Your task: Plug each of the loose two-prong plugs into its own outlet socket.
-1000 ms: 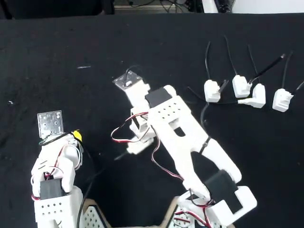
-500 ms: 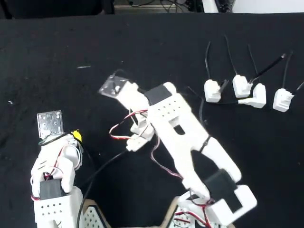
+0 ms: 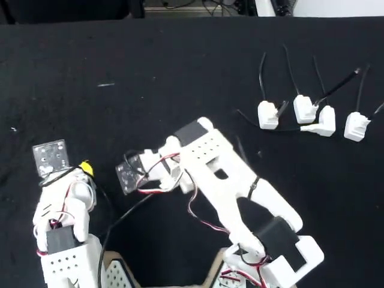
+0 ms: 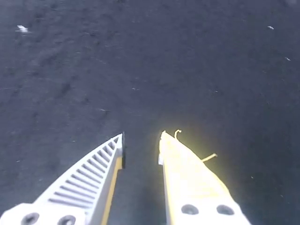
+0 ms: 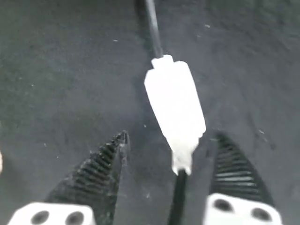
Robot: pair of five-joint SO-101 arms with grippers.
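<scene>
Your right gripper (image 5: pixel 171 137) gapes wide, gripping nothing, the plug (image 5: pixel 174 105) lying roughly centred between its jaws.

Black table (image 3: pixel 72 60): row of 4 white connectors (image 3: pixel 268 114) w/ cords, far right side.

A robotics lab bench: a table (image 3: pixel 180 54) draped in black cloth carries two white printed robot arms (image 3: pixel 234 180) with bare servo wires (image 3: pixel 153 162), while tangled cables (image 3: pixel 207 6) lie beyond its far edge, top centre of frame.
</scene>
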